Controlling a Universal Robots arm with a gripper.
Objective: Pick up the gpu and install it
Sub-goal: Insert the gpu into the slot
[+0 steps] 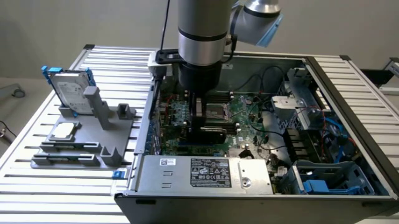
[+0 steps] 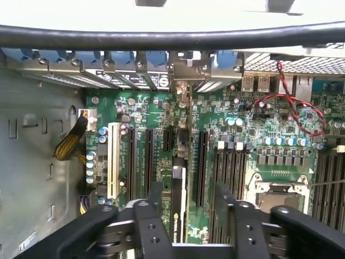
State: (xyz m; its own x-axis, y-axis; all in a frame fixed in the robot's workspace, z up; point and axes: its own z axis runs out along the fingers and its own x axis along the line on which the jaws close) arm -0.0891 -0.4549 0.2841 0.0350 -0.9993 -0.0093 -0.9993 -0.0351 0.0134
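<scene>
The gpu (image 2: 178, 208), a thin card with a black rounded shroud, stands on edge on the green motherboard (image 2: 145, 108) in the open grey computer case (image 2: 38, 178), towards the exterior view's left. It looks light, stiff but fragile, best pinched across its flat faces. The black two-fingered gripper (image 2: 190, 194) straddles it, jaws spread, neither finger visibly pressing.

End effector (image 2: 188, 190) spread astride upright gpu (image 2: 178, 216), green motherboard (image 2: 269, 135) beneath
</scene>
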